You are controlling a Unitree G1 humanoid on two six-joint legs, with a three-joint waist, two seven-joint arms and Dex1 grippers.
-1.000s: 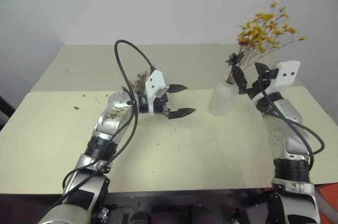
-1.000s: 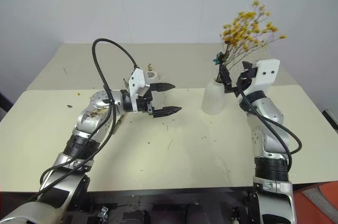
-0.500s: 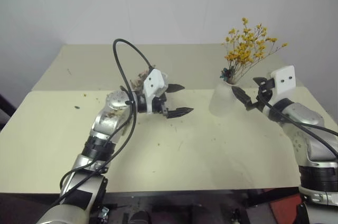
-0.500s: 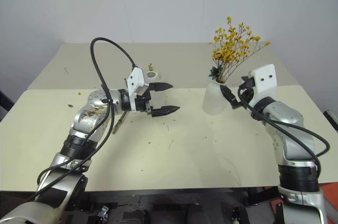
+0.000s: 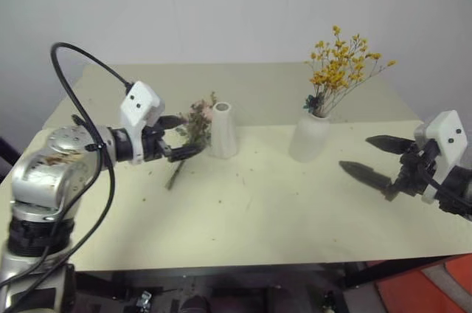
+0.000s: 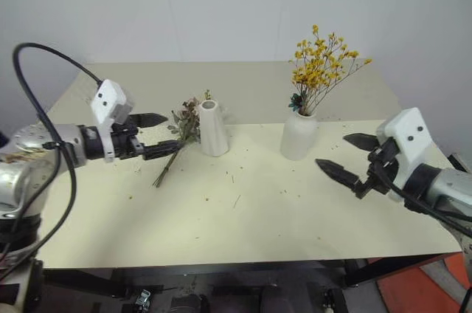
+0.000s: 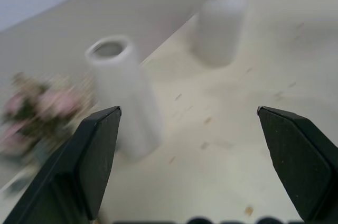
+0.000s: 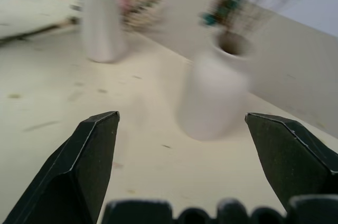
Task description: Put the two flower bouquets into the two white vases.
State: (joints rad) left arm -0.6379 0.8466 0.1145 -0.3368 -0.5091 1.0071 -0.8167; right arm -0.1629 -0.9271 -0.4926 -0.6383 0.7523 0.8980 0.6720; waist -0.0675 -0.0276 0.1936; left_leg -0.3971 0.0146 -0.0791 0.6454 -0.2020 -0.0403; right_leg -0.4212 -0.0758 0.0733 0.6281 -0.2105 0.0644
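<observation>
- The dusty pink rose bouquet (image 6: 179, 130) lay flat on the pale matte table (image 6: 243, 210), its heads partly hidden behind the left gripper (image 6: 160, 134), whose black fingers stood spread and empty
- In the left wrist view the roses were a soft blur
- The tall slim white cone vase (image 6: 212, 128) stood just beside them, empty
- The dried yellow-orange blossom bunch (image 6: 322, 62) stood in the shorter rounded white vase (image 6: 299, 136)
- The right gripper (image 6: 346, 156) hung spread, near that vase, apart from it
</observation>
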